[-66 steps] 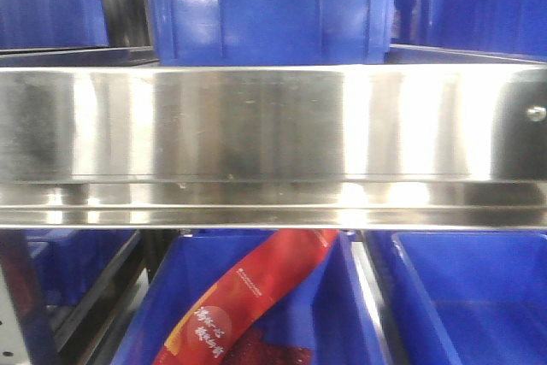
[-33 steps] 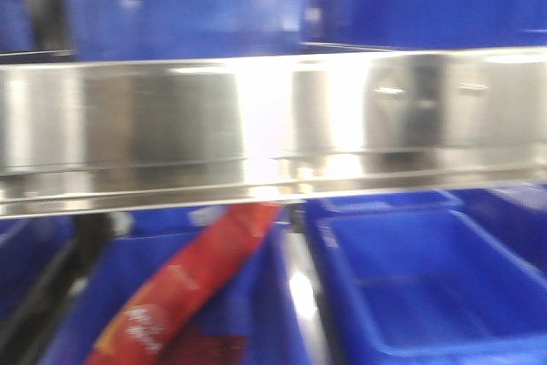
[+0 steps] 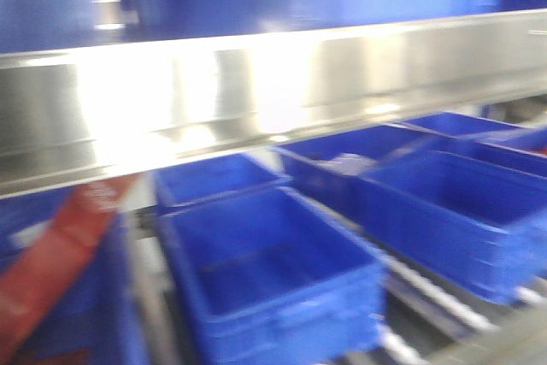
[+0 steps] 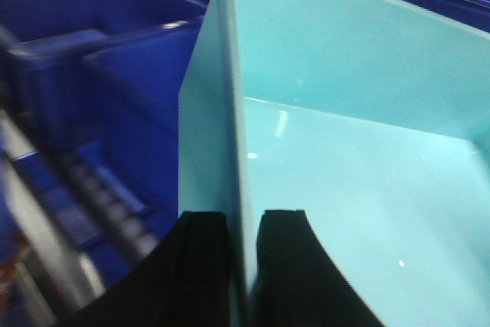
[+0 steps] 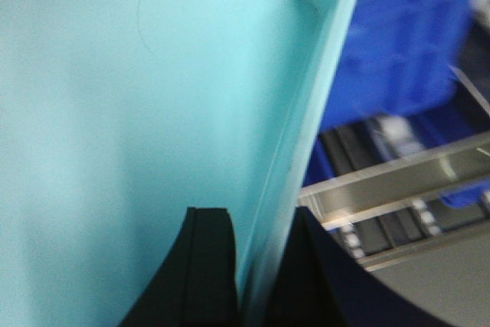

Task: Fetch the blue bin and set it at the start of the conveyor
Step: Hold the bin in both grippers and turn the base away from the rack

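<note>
The pale turquoise blue bin (image 4: 360, 158) fills the left wrist view, and my left gripper (image 4: 243, 216) is shut on its left wall, one black finger outside and one inside. In the right wrist view the same blue bin (image 5: 138, 112) fills the left side, and my right gripper (image 5: 259, 216) is shut on its right wall. The bin is empty inside. The conveyor start is out of view. The front view shows neither the bin nor the grippers.
A shiny steel shelf rail (image 3: 256, 83) crosses the front view, with dark royal-blue bins (image 3: 273, 271) on rollers below and a red packet (image 3: 60, 254) at the lower left. More dark blue bins (image 4: 92, 74) stand left of the held bin, and steel rails (image 5: 398, 181) to its right.
The front view has swung to the right: the rail now tilts, the red packet has slid to the far left, and more dark blue bins have come into view on the right.
</note>
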### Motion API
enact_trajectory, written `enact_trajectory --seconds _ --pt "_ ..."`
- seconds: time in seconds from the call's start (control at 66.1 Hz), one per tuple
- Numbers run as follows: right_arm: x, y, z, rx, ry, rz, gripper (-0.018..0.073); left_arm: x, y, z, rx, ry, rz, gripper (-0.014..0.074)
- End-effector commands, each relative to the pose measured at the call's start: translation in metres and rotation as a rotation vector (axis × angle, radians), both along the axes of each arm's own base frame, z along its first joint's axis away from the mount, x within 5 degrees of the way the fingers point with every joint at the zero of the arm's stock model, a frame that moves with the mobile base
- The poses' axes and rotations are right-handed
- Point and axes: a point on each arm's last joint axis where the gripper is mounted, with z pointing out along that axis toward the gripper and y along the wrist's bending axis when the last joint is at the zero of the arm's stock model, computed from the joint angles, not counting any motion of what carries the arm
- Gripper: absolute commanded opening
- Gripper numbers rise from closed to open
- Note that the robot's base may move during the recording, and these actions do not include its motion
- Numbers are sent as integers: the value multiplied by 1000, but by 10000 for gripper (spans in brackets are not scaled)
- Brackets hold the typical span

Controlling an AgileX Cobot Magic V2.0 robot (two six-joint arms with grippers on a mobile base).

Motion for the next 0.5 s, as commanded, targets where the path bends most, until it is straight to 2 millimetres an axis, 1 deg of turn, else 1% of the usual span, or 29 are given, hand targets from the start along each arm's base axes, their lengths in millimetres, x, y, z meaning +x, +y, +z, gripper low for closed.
enact_trajectory --seconds 0.0,0.484 --pt "-5 -6 7 -63 -41 -2 -153 -6 3 16 -36 -105 11 -111" --pt "-5 -6 7 -63 -41 -2 -153 -6 3 16 -36 -105 11 -111"
